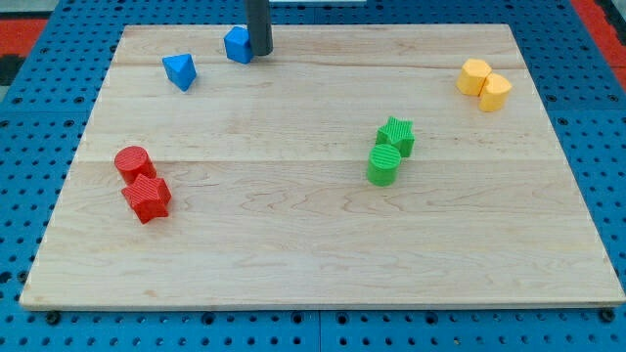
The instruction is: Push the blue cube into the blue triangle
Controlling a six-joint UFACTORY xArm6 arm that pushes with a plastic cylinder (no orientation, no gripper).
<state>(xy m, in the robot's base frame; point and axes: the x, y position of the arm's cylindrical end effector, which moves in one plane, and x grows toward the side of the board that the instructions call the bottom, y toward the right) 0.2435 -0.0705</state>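
The blue cube (238, 45) sits near the top edge of the wooden board (313, 244), left of centre. The blue triangle (180, 70) lies a short way to its lower left, apart from it. My tip (260, 53) stands just right of the blue cube, touching or nearly touching its right side. The dark rod rises from there out of the view's top.
A red cylinder (132, 161) and a red star-like block (147, 198) sit together at the left. A green star (397, 136) and green cylinder (383, 165) sit right of centre. Two yellow blocks (484, 83) sit at the top right.
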